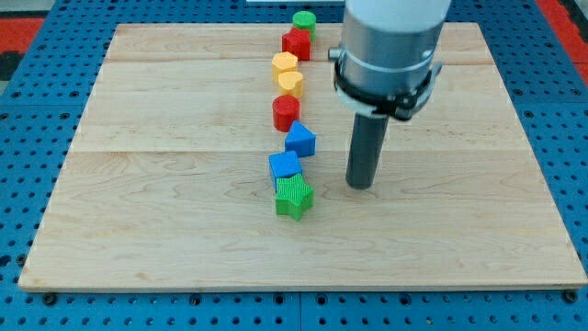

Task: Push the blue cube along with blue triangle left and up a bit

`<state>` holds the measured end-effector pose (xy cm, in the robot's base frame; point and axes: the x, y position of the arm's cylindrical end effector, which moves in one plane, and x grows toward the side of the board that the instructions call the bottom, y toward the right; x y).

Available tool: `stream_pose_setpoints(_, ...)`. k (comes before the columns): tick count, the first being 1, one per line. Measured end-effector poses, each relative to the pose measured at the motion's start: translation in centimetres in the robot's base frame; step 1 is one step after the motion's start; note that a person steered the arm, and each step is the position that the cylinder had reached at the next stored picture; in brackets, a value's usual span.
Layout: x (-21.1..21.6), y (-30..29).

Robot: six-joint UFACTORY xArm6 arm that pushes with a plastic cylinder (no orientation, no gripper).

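The blue cube sits near the board's middle, touching the green star just below it. The blue triangle lies just above and right of the cube, touching it or nearly so. My tip is moving low over the board, to the right of the blue cube, about a block and a half's width away, level with the gap between the cube and the green star. It touches no block.
Above the blue triangle a column of blocks runs up the view: a red cylinder, two yellow blocks, a red block and a green cylinder. The wooden board lies on a blue pegboard.
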<state>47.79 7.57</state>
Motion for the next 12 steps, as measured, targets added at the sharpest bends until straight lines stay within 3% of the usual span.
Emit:
stream_pose_setpoints(3, -6.2, -3.5)
stream_pose_setpoints(4, -5.4, -10.2)
stream_pose_setpoints(5, -4.4, -9.8)
stream_pose_setpoints(8, -0.6, -1.5)
stream_pose_setpoints(10, 1.3, -8.0)
stream_pose_setpoints(11, -0.4, -11.6)
stream_pose_setpoints(12, -0.7, -11.6)
